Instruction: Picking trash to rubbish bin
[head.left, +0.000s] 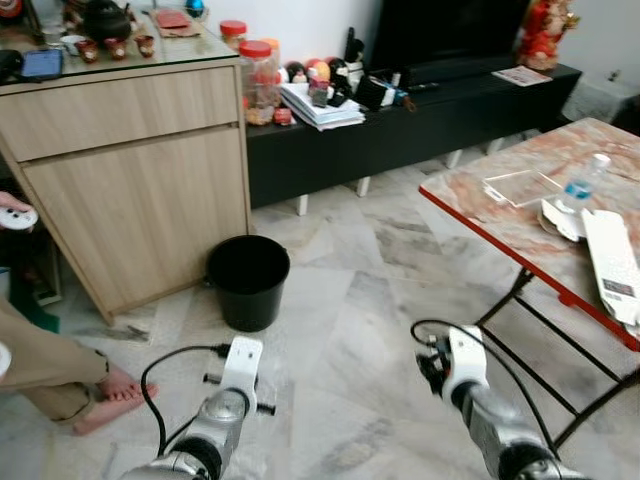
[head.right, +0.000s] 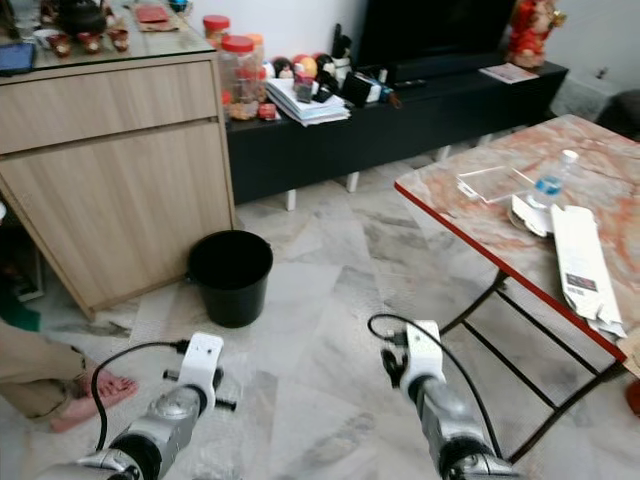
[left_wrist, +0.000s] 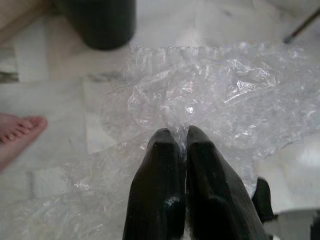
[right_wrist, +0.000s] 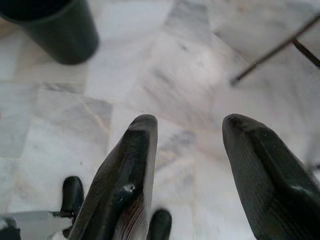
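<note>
Crinkled clear plastic wrap (left_wrist: 200, 100) is pinched in our left gripper (left_wrist: 182, 137), the two black fingers (left_wrist: 160, 170) pressed together on a fold of it, and the rest of the sheet billows out low over the marble floor (head.left: 380, 300). Our target, the black rubbish bin (head.left: 248, 280), stands ahead beside the wooden cabinet (head.left: 130, 190), a little way off from the held wrap. Our right gripper (right_wrist: 190, 130) hangs over bare floor, fingers spread wide and holding nothing. Off to our left we see a person's bare foot (head.left: 115, 390) close by. Here's the risk, as we judge it: the pinch catches only a small fold, so the slippery film could slide free, or the trailing sheet could drape outside the bin's rim.
</note>
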